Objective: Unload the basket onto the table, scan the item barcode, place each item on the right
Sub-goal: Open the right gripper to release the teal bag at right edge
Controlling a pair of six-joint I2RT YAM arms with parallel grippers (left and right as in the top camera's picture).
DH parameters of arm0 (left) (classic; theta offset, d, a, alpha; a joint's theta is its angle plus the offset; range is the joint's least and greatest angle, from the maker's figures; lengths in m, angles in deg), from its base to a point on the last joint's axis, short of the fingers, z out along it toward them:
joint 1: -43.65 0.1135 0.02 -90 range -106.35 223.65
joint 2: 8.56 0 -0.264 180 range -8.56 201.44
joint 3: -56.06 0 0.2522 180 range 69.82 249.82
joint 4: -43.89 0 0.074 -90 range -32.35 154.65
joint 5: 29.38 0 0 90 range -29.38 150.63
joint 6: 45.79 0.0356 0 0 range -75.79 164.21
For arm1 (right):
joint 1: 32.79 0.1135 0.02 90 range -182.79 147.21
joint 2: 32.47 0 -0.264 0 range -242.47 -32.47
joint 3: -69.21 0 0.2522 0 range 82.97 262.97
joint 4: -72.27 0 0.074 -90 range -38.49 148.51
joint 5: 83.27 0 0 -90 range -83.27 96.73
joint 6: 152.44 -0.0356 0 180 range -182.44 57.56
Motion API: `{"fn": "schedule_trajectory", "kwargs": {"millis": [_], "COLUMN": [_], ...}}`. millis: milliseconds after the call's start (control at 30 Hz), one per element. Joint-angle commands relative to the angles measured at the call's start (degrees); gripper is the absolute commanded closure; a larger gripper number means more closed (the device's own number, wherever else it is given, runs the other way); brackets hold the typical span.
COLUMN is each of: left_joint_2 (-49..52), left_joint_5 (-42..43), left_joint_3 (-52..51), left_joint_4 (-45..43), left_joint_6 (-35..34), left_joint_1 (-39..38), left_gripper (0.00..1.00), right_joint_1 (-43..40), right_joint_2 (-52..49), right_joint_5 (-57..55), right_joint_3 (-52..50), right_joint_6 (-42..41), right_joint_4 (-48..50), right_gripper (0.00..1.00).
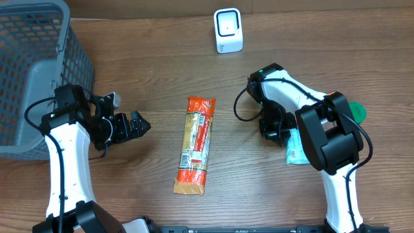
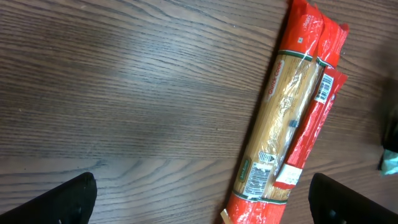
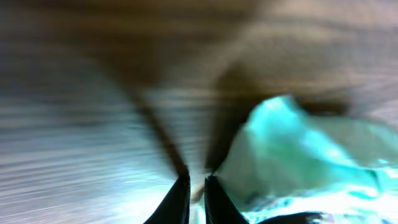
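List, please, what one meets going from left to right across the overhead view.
basket → left gripper → pasta pack → scanner → right gripper → green disc

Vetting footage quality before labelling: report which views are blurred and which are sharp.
Right wrist: heavily blurred, teal packet and table grain smeared, only the dark fingers have edges. Left wrist: sharp, pasta packet print crisp, faint sheen on the table. Overhead: sharp, evenly lit, soft shadows.
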Motion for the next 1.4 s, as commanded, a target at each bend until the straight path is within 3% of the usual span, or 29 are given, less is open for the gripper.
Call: {"fn": "schedule_trajectory", "kwargs": {"millis": [0, 633, 967, 1367], "left_joint_2": [0.2, 0.2, 0.2, 0.2], "left_joint_5": [0.8, 0.8, 0.9, 0.8], "left_joint_3": [0.0, 0.0, 0.0, 0.0], "left_joint_4": [0.0, 0.0, 0.0, 0.0], "left_joint_6": [0.9, 0.9, 0.9, 0.9], "left_joint_1": [-0.4, -0.4, -0.4, -0.4], "left_gripper": [0.00, 0.00, 0.00, 0.00], "right_joint_1": [-1.4, -8.7, -11.7, -12.4], "right_joint_2": [-1.5, -1.5, -1.5, -1.5], "right_joint_5": [-6.0, -17.3, -4.7, -11.0], "right_joint_3": [-3.0, -3.2, -3.7, -10.4], "right_joint_6": [-1.8, -2.6, -2.3, -7.3], "right_joint_4": [2.1, 0.4, -2.2, -2.6], "right_gripper": [0.88, 0.86, 0.83, 0.78]}}
